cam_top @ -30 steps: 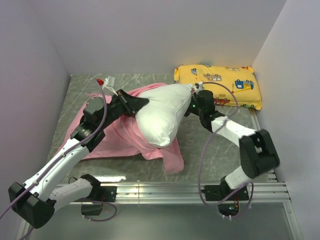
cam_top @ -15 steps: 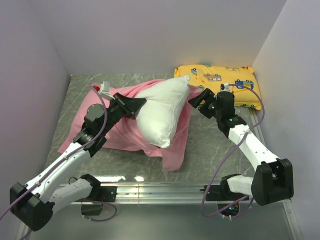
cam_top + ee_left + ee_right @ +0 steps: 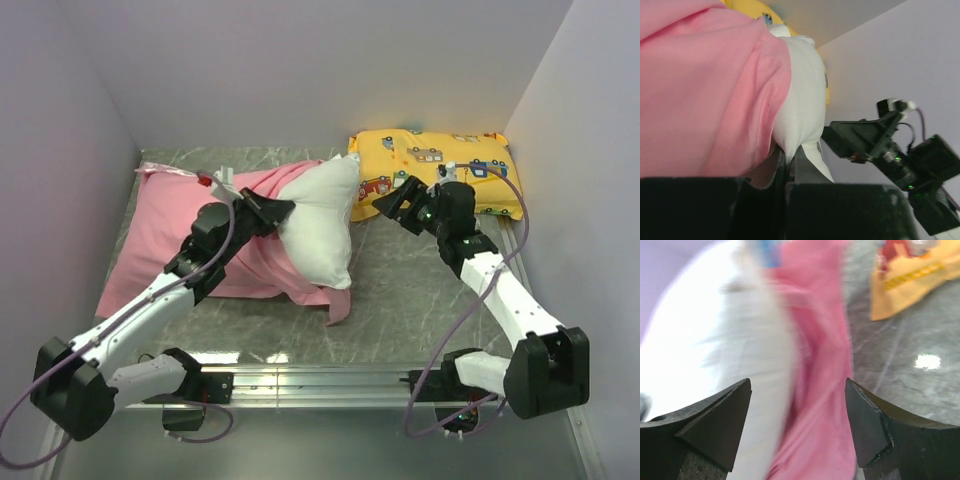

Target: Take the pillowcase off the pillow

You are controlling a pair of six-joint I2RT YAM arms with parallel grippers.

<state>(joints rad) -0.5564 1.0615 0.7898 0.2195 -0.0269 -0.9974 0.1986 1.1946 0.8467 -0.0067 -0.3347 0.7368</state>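
Observation:
The pink satin pillowcase [image 3: 170, 240] lies spread over the left of the table, still covering part of the white pillow [image 3: 320, 225], which sticks out of its right end. My left gripper [image 3: 275, 212] is shut on white pillow fabric right beside the pink hem; in the left wrist view the pillow [image 3: 802, 100] runs into the closed left gripper [image 3: 789, 162] next to the pillowcase [image 3: 700, 90]. My right gripper [image 3: 388, 203] is open and empty, just right of the pillow. The right wrist view, where the right gripper [image 3: 797, 390] is open, shows the pillow [image 3: 715, 330] and the pillowcase [image 3: 815, 365] blurred.
A yellow vehicle-print pillow [image 3: 440, 160] lies at the back right against the wall, just behind my right gripper; it also shows in the right wrist view [image 3: 910, 280]. Grey marble table [image 3: 420, 290] lies bare under the right arm. Walls close in on three sides.
My right gripper has drawn back to the right. The pillow has dropped lower and leftward. The pillowcase has spread toward the back left corner.

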